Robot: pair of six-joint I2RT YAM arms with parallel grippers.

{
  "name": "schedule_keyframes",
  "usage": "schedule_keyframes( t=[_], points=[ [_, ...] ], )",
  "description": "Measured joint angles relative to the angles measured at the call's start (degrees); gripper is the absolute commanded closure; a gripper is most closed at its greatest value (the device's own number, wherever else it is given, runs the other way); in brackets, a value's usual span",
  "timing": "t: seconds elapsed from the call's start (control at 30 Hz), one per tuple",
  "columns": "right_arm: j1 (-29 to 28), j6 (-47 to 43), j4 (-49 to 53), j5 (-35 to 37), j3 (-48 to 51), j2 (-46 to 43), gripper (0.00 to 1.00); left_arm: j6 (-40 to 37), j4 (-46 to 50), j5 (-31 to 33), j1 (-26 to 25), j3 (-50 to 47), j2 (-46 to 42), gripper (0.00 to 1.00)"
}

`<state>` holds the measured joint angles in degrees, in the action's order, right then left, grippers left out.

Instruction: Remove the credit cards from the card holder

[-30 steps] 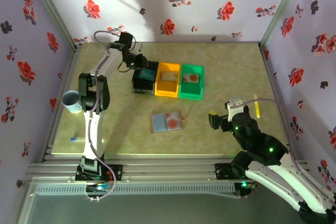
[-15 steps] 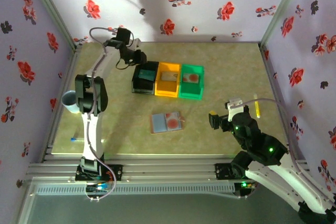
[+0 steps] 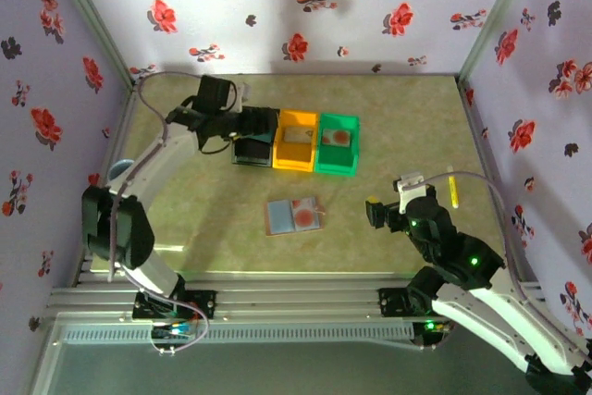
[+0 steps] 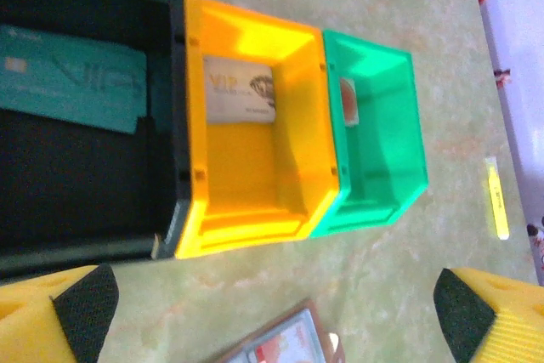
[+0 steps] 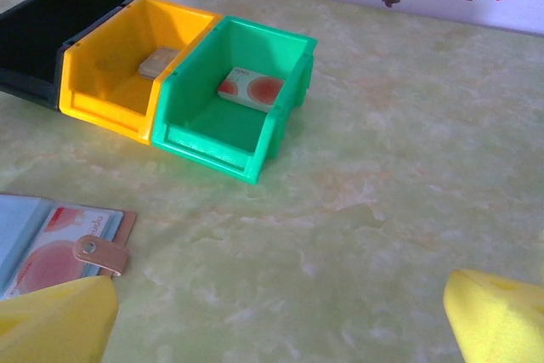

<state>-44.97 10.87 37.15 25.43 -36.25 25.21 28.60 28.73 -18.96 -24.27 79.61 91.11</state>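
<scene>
The card holder [image 3: 294, 216] lies open on the table, blue-grey inside, with a pale card bearing an orange-red spot [image 5: 47, 252] in its pocket and its clasp tab [image 5: 95, 251] on the right. A teal-green credit card [image 4: 72, 84] lies flat in the black bin [image 3: 252, 147]. A pale card [image 4: 240, 99] rests in the orange bin [image 3: 296, 145]. Another pale, red-spotted card [image 5: 251, 89] sits in the green bin [image 3: 337, 150]. My left gripper [image 3: 252, 125] hangs open above the black bin, holding nothing. My right gripper [image 3: 375, 210] stands open over bare table, right of the holder.
A yellow marker [image 3: 453, 188] lies near the right wall. A pale blue cup [image 3: 120, 171] stands at the left edge beside the left arm. Open table surface lies between the bins and the holder and ahead of the right gripper.
My left gripper has opened, and the teal-green card now lies loose in the black bin. The left arm's elbow has swung down to the left. The right arm has not moved.
</scene>
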Motion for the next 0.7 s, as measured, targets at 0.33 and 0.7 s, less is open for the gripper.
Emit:
schedule_keyframes(
  t=[0.33, 0.7],
  points=[
    [0.26, -0.09, -1.29, -0.98, 0.00, 0.44, 0.01, 4.33, -1.57, 20.81, -14.51, -9.22, -14.03, 0.00],
    [0.26, -0.22, -2.56, -1.31, 0.00, 5.88, 0.01, 3.41, -6.47, 30.16, -17.09, -22.47, -26.05, 0.00]
  ],
)
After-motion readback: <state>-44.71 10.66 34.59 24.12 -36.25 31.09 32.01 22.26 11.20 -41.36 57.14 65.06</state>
